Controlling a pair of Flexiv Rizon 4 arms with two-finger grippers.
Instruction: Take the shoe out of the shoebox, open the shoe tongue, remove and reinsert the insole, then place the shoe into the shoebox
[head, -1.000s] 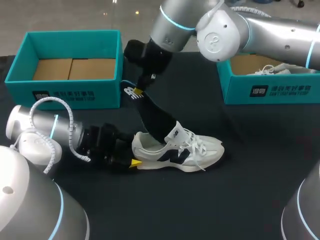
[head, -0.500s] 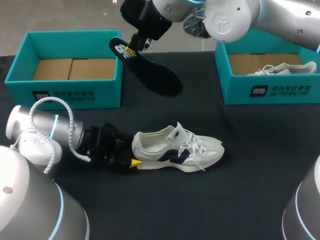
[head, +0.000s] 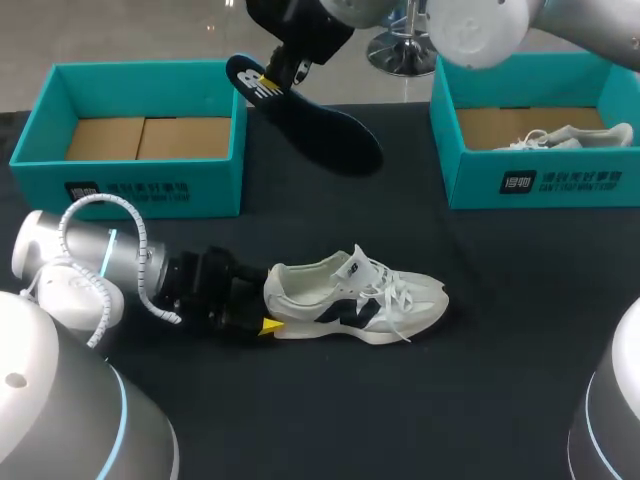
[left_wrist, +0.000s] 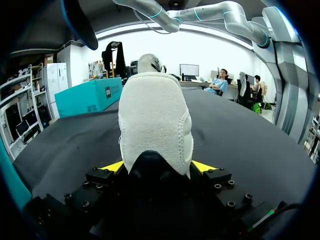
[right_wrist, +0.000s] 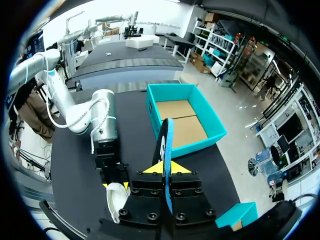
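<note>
Lifting clear of the shoe (head: 355, 297), the insole (head: 320, 135) now hangs in the air above the far part of the tabletop (head: 480, 380), just beside the right side of the left shoebox (head: 140, 190). One second ago its toe end was still seated inside the shoe opening. Half a second ago it was already free, and since then it has risen slightly and shifted to the right.

The right hand (head: 283, 72) is closed on the heel end of the insole. The right wrist view shows the insole edge-on between the two yellow tips.

The left hand (head: 262, 312) has not moved across the three head views. It is clamped on the heel of the shoe, with a yellow tip on each side of the heel in the left wrist view. The shoe lies upright on its sole near the middle of the tabletop, toe pointing to the right, in the same place as before.

Status: the removal step appears complete. Reinsertion is judged to be next: the toe end of the insole must be guided back down into the shoe opening while the left hand steadies the heel. Placement into the shoebox is not yet done.
</note>
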